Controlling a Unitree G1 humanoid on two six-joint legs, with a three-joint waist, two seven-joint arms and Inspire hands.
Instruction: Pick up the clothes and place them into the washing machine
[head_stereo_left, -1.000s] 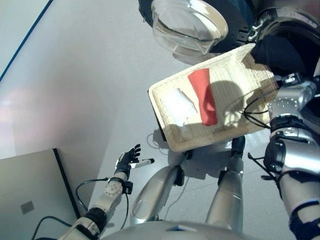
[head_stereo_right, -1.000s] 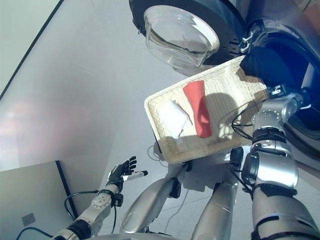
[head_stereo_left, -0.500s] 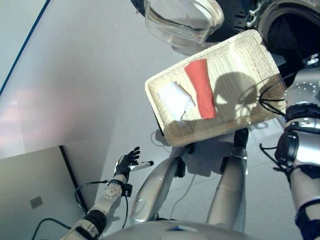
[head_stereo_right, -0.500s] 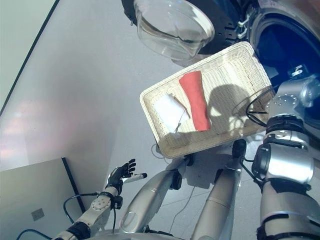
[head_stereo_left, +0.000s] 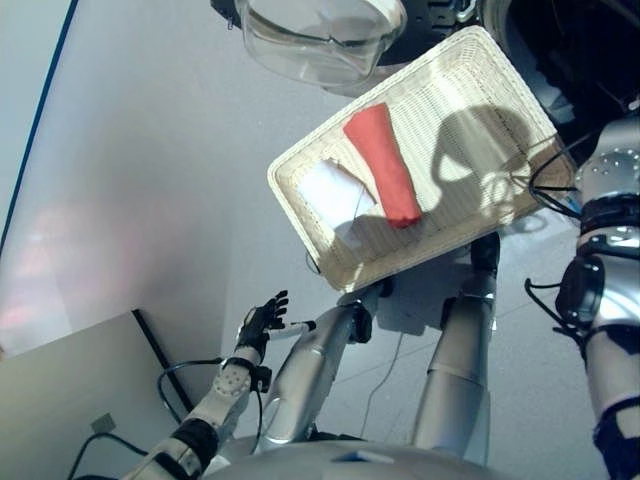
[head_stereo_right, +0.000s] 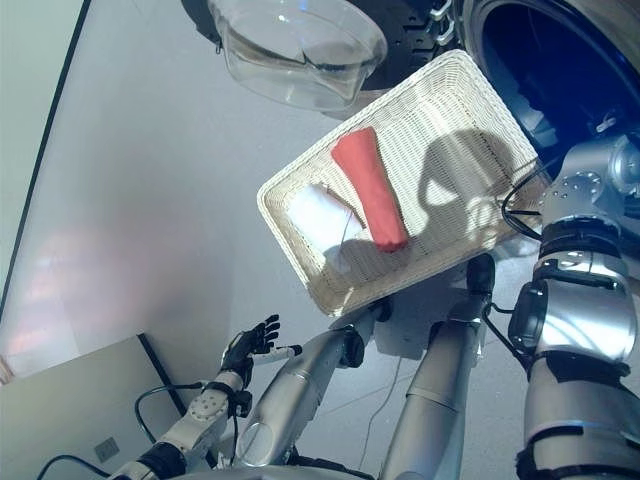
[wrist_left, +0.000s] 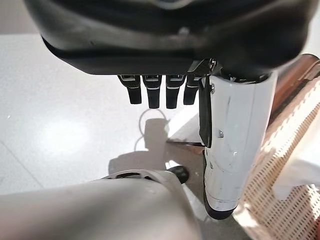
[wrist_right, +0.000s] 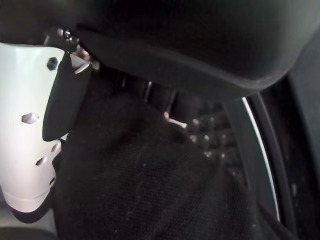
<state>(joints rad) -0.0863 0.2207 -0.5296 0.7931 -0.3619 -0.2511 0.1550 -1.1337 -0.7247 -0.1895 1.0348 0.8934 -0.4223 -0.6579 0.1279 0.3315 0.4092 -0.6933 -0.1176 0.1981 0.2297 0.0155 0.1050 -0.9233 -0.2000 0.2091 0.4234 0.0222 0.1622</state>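
Dark garment (wrist_right: 150, 200): pinched in my right hand (wrist_right: 35, 150) at the washing machine (head_stereo_right: 560, 90) drum, far right, for loading. Red cloth (head_stereo_left: 382, 165) and white cloth (head_stereo_left: 333, 190): lying in the wicker basket (head_stereo_left: 500, 70), awaiting pickup. Left hand (head_stereo_left: 262, 322): spread, empty, idle at near left.

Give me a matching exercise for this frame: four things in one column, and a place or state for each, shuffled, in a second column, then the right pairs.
Things:
1. red cloth
2. white cloth
3. left hand
4. dark garment

Places or states:
A. low beside the robot, fingers straight, holding nothing
B. lying across the middle of the wicker basket
C. at the right hand, by the washing machine's opening
D. in the basket, near its end farther from the washing machine

Pairs: 1-B, 2-D, 3-A, 4-C
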